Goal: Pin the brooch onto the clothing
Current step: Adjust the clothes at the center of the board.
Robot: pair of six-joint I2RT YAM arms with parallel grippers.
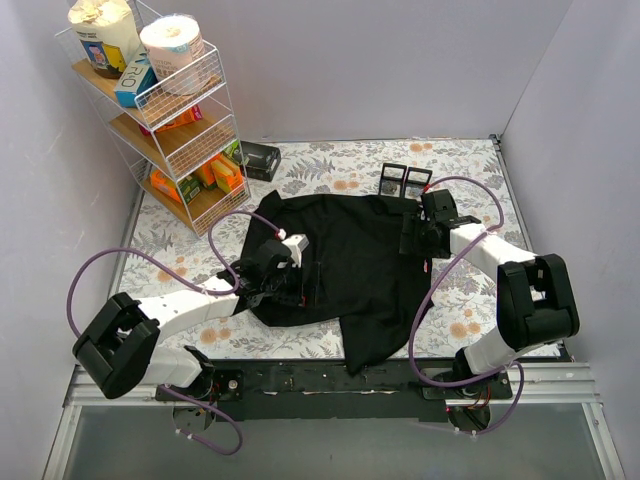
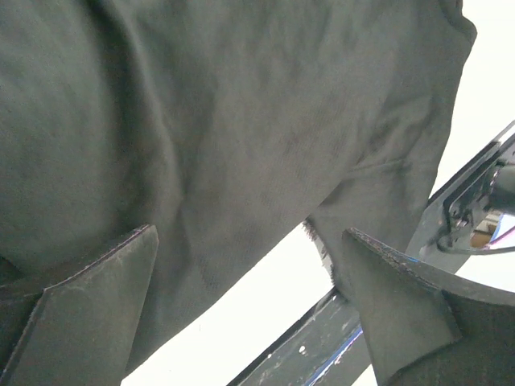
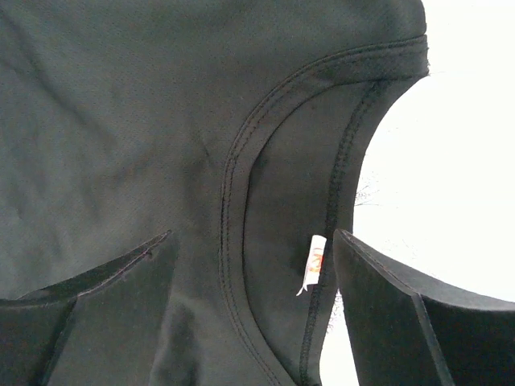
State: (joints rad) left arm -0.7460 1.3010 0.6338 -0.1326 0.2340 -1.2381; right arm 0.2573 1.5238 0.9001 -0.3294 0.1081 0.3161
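Overhead, a table w/ floral cloth point(image 1: 470, 300) sits boxed in by pale walls point(image 1: 400, 60) on three sides; wire rack point(image 1: 170, 120) of groceries at far left, black box point(image 1: 260, 160) beside it, two sm. black frames point(image 1: 405, 180) at far centre. Black T-shirt point(image 1: 350, 270) lies crumpled mid-table, one flap reaching the near edge by the metal rail point(image 1: 330, 375). Brooch can't be made out in any view. Left gripper point(image 2: 249, 241) is low over the shirt's left part, jaws wide apart, nothing betw. them but fabric below. Right gripper point(image 3: 253, 237) likewise spread, over the collar point(image 3: 241, 161), pale label point(image 3: 315, 261) just inside its right finger. Wrist views blow out to white past the fabric. Bare cloth shows right of the shirt and along the left; the rack crowds the far-left corner.
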